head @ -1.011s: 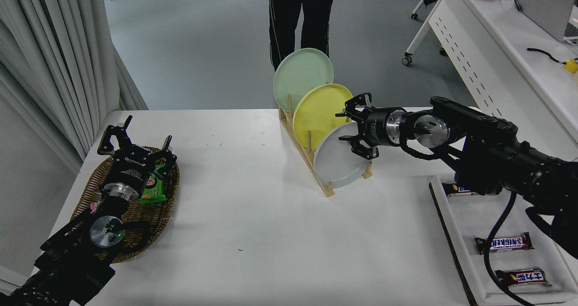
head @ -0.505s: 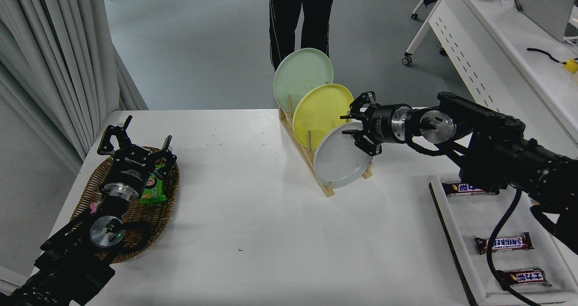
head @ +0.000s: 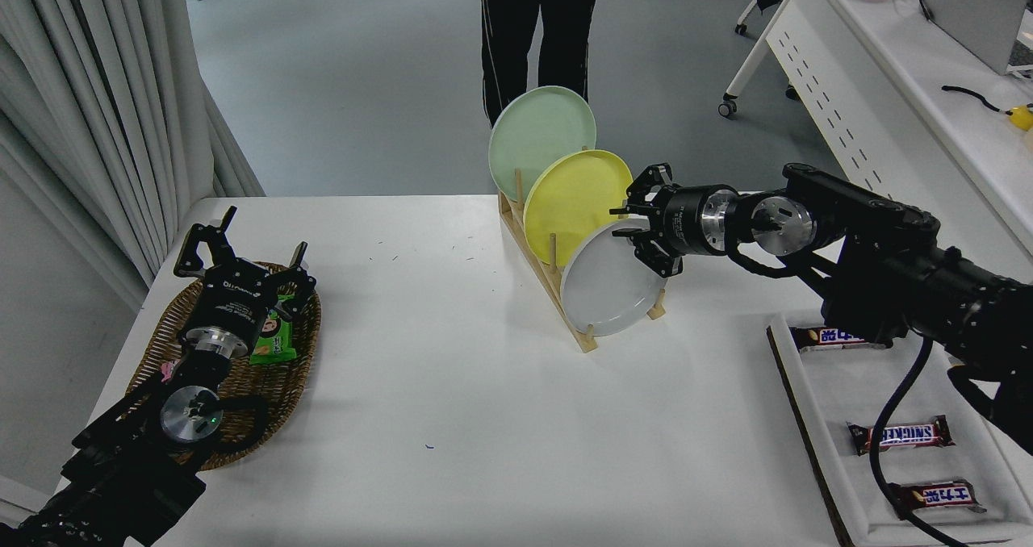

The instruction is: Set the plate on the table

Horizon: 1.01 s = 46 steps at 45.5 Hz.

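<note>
The grey plate (head: 611, 282) stands on its edge in the front slot of a wooden rack (head: 555, 287) on the white tabletop (head: 452, 386), leaning back against the yellow plate (head: 575, 200), and behind that one stands the pale green plate (head: 539, 137). The right pincer (head: 639, 230) comes in from the right side and is at the upper right rim of the grey plate, with its fingers mostly closed, one above the rim and one below it; I cannot tell if they touch the plate. The left pincer (head: 240, 250) is parked at the lower left over a wicker basket (head: 286, 373), its fingers spread. A person's legs (head: 533, 27) are at the far side.
</note>
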Tool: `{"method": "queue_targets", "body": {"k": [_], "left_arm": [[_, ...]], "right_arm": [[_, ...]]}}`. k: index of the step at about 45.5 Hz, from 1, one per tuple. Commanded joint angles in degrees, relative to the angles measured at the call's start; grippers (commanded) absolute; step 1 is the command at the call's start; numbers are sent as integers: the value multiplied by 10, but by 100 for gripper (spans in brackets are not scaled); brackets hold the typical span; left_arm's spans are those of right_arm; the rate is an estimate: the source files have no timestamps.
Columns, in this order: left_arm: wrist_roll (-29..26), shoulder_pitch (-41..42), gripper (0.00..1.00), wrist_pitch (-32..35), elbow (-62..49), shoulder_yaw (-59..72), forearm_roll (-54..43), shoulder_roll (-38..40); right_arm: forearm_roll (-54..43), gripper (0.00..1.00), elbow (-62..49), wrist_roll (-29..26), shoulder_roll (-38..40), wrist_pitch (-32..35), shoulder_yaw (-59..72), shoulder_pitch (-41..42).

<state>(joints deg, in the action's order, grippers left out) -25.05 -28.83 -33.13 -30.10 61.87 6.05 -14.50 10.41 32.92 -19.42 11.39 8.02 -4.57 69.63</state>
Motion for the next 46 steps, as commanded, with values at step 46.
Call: {"method": "queue_targets", "body": {"k": [46], "left_arm": [[0, 0, 100, 0, 0, 0, 0, 0]], "right_arm": [[1, 7, -3, 0, -4, -5, 0, 0]]}}
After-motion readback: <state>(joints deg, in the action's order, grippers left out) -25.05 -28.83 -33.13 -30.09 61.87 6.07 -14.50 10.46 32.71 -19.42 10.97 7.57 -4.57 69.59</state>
